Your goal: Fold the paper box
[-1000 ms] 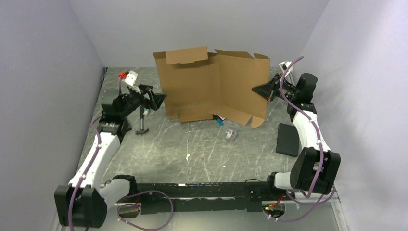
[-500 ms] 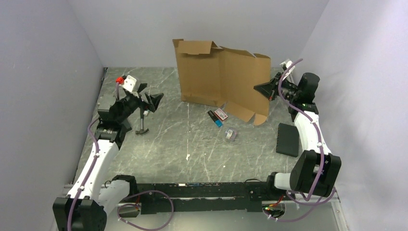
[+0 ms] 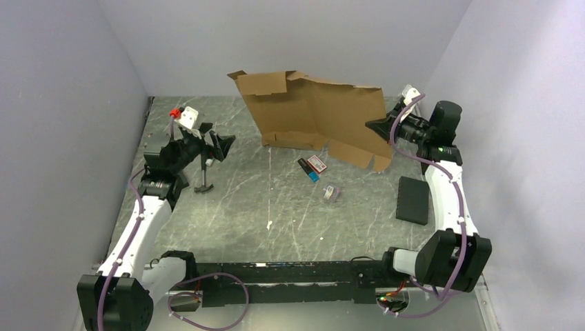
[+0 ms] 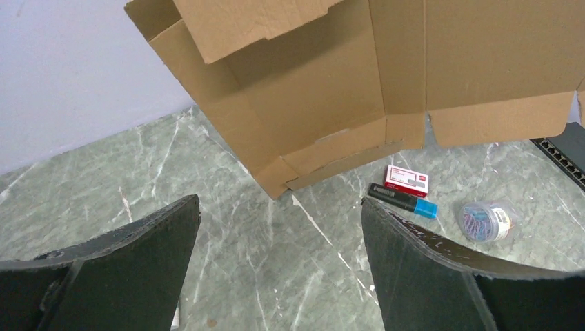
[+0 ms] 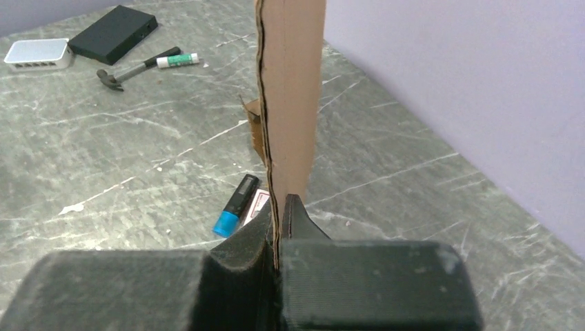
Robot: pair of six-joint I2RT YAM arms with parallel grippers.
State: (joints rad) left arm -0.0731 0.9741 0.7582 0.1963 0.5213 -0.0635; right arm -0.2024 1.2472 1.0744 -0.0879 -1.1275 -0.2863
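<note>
Tilted brown paper box (image 3: 314, 117), flaps unfolded

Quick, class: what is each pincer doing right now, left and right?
Left pincer: open, holding nothing.
Right pincer: closed on the edge of the box.

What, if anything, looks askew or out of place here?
The paper box hangs crooked at the back, its left end tipped up and its flaps loose. It is pinched only at its right edge by the right gripper. The left gripper is open and clear of it.
</note>
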